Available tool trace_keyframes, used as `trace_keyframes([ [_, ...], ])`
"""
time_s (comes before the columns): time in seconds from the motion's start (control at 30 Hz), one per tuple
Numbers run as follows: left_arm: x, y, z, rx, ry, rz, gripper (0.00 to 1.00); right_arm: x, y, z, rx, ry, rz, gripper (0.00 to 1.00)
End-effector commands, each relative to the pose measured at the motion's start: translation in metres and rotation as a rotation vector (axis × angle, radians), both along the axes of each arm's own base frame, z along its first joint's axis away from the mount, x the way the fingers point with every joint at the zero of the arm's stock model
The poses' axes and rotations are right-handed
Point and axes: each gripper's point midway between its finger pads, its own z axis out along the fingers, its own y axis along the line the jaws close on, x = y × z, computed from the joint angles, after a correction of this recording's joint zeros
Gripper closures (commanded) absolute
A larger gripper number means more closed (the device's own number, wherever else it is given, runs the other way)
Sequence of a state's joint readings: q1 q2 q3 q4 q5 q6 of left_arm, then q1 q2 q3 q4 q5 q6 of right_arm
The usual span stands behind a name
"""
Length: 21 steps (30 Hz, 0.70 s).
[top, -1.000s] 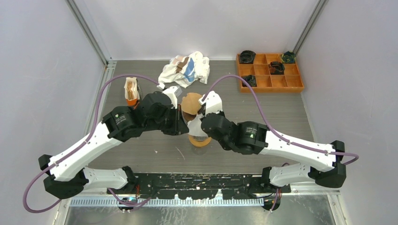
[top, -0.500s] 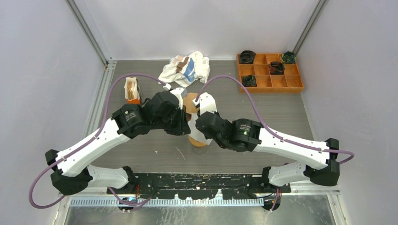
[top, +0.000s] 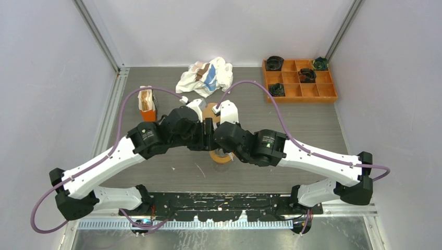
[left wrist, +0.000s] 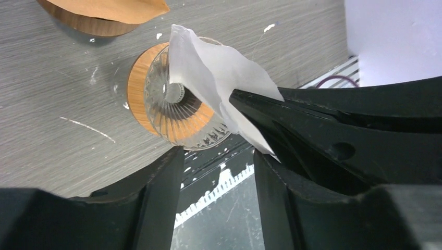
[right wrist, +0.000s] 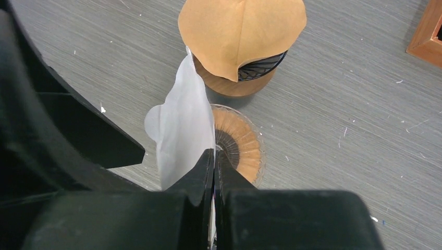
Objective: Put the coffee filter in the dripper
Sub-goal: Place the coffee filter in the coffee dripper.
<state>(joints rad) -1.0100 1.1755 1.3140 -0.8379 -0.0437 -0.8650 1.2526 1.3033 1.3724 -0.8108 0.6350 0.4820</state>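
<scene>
Hanging just above the glass dripper [right wrist: 242, 148] near the tabletop's [right wrist: 354, 156] middle, the white filter [right wrist: 180, 125] is being pinched by the right claw [right wrist: 213, 156]. The left claw [left wrist: 216, 156] is gaping, empty. Risk: the filter, flat and unopened, flopping outside the dripper on release.

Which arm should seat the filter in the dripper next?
Right. The right pincer is shut on the white paper filter, held over the glass dripper. The left pincer stands open, holding nothing.
</scene>
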Motion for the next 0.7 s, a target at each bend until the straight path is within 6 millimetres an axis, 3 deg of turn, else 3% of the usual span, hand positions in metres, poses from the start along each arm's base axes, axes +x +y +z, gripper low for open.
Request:
trace_keyframes([
  [0.0, 0.011, -0.005, 0.041, -0.181, -0.080, 0.079, 0.43, 0.006, 0.003, 0.021, 0.082, -0.010, -0.068, 0.99],
  [0.3, 0.017, 0.015, 0.047, -0.276, -0.108, 0.212, 0.38, 0.011, 0.002, 0.023, 0.075, -0.032, -0.122, 0.99],
  [0.67, 0.024, 0.002, 0.042, -0.259, -0.103, 0.207, 0.39, 0.011, 0.009, 0.026, 0.087, -0.032, -0.131, 0.99],
])
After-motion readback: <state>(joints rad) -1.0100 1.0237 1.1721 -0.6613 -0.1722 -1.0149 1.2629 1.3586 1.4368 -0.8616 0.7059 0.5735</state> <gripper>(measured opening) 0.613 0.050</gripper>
